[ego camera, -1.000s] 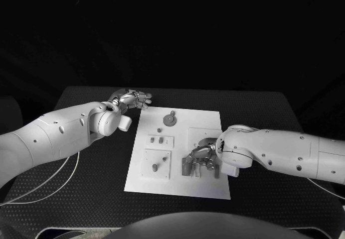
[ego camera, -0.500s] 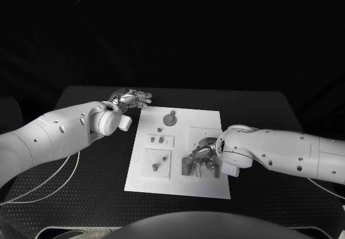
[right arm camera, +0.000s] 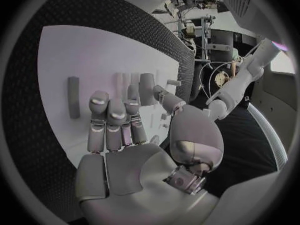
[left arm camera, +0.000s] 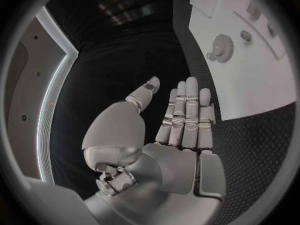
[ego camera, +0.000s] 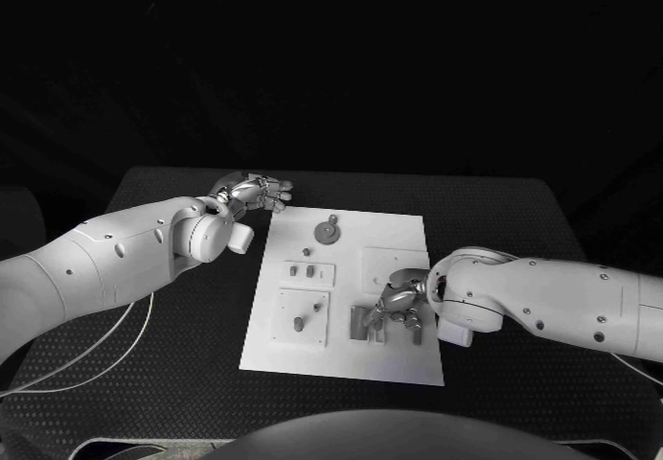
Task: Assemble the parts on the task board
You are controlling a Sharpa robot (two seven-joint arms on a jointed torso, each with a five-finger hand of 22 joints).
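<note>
Right hand [ego camera: 397, 305] hovers over the near right part of the task board [ego camera: 394, 230], fingers bent side by side, holding nothing; an upright grey part [ego camera: 359, 323] stands just left of it. Left hand [ego camera: 253, 191], fingers straight and empty, sits off the board's far left corner, over the black table [ego camera: 497, 206]. A gear-shaped part [ego camera: 328, 229] lies far on the board. No writing is legible.

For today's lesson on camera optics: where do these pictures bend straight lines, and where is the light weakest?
Left wrist view: the task board has curved edges, from the fisheye lens. Right wrist view: the same bending, with the circle's rim dark. Head view: board edges straight, the table dim, the background black.
</note>
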